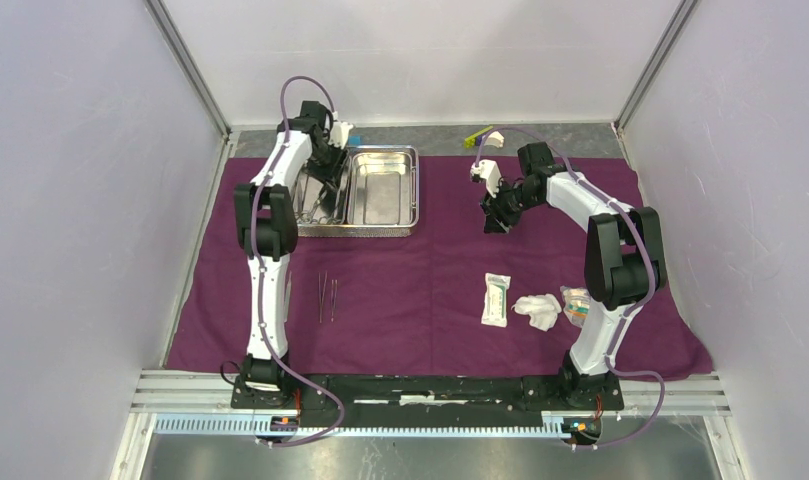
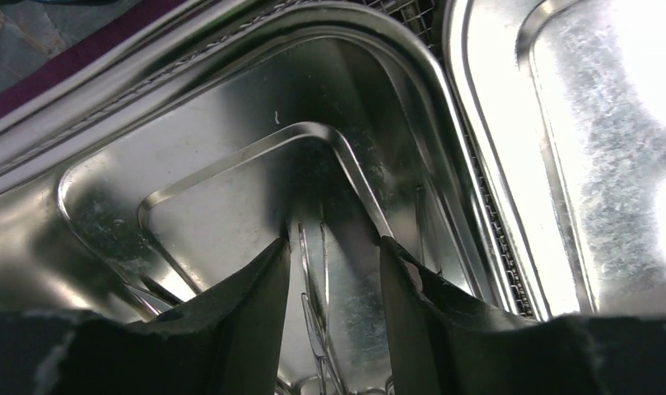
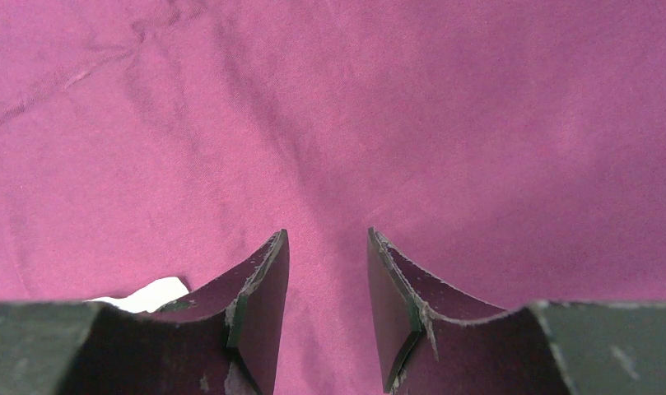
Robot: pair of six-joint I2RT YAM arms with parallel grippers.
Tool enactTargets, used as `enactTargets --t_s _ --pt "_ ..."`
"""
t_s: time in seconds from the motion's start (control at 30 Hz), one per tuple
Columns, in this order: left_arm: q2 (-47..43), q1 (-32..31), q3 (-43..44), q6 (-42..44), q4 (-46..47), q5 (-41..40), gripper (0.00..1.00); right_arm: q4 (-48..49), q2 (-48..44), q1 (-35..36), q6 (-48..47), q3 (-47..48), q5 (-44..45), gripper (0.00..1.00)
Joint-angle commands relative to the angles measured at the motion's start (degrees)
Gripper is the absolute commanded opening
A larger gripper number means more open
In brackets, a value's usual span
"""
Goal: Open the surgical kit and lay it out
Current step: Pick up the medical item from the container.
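The dark purple cloth [image 1: 430, 270] lies spread over the table. The steel tray [image 1: 416, 190] stands on its far left part. My left gripper [image 1: 327, 182] is open and reaches down into the tray's left compartment [image 2: 230, 164]. Ring-handled forceps [image 2: 323, 284] lie on the tray floor between its fingers [image 2: 251, 317], and I cannot tell if they touch. The tweezers [image 1: 327, 298] lie on the cloth in front of the tray. The white packet [image 1: 496, 298], gauze [image 1: 537, 311] and clear packet [image 1: 576, 305] lie at the front right. My right gripper [image 1: 495, 220] is open and empty just above bare cloth [image 3: 329, 123].
A yellow-green and white piece [image 1: 480, 138] lies on the grey table behind the cloth. A small blue block [image 1: 355, 142] sits by the tray's far rim. The tray's right compartment [image 2: 609, 148] holds nothing. Walls close in on three sides. A white edge [image 3: 148, 294] shows beside my right gripper's left finger.
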Motion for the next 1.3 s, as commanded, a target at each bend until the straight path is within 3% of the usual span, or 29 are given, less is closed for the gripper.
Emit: enactTargets --t_s 0.0,0.4,0.8,1.27 --pt "0.89 0.40 2.08 2.36 -0.74 -1.25 0.50 0.68 -0.26 -0.17 0.25 0.81 -0.27 0.46" --pt "0.40 0.53 1.03 1.48 -0.51 -1.14 0.23 0.68 -0.25 -0.11 0.29 0.86 -0.53 0.46" --pt "-1.81 0.53 3.46 -2.94 3.59 2.43 0.06 1.47 -1.97 0.08 1.25 0.59 -1.27 0.46" --pt "-12.61 0.52 -1.21 -5.91 8.96 6.41 0.02 2.74 -4.39 2.96 3.78 2.34 -3.64 0.45"
